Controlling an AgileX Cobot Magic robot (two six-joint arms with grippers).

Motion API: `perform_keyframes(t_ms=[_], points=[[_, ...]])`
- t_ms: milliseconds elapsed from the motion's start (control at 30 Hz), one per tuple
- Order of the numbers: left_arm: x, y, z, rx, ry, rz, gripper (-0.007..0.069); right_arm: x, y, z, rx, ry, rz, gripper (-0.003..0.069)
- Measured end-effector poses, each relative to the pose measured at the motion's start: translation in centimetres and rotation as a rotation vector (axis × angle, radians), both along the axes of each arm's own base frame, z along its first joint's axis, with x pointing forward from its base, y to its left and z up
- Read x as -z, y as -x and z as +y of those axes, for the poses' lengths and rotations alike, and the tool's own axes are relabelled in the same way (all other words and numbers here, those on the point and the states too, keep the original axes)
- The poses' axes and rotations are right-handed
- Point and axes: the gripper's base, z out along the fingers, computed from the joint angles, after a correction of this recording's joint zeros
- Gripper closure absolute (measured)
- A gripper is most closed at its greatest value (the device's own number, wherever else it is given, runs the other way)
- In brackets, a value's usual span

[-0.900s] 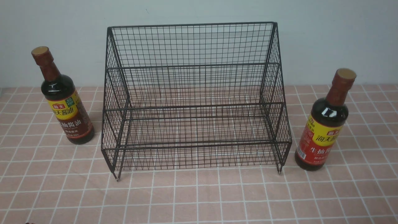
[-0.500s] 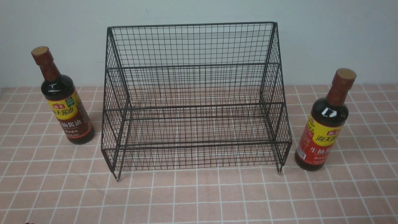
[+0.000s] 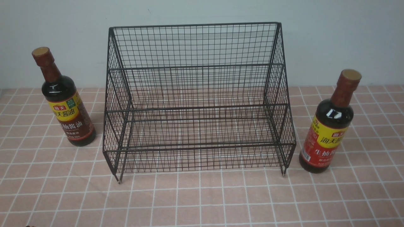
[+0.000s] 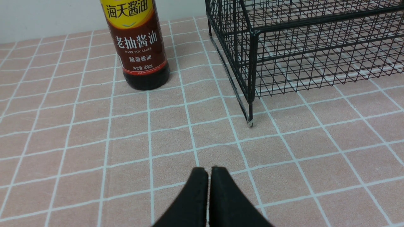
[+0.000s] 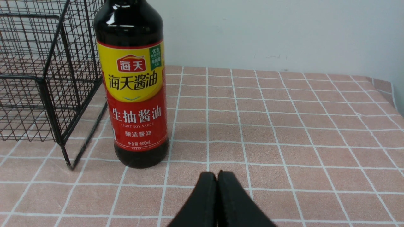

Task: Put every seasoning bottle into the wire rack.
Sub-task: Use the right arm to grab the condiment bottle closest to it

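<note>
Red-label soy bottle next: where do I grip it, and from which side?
I'd take the red-label bottle around its straight round body at the label, rather than the narrow neck. It stands upright just right of the wire rack, so come in level from the front, where the shut right pincer faces it. Open it wide first.

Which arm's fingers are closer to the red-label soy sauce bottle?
Right. The right fingers sit just in front of the red-label bottle, apart from it. The left fingers face the brown-label bottle on the far side of the wire rack.
</note>
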Motion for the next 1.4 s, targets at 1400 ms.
perform_keyframes(t_ms=[1400], points=[[0.0,0.0,0.0,0.0,0.001,0.0,0.0631,-10.5,0.3,-0.4,-0.067,-0.555,-0.78,0.0671]])
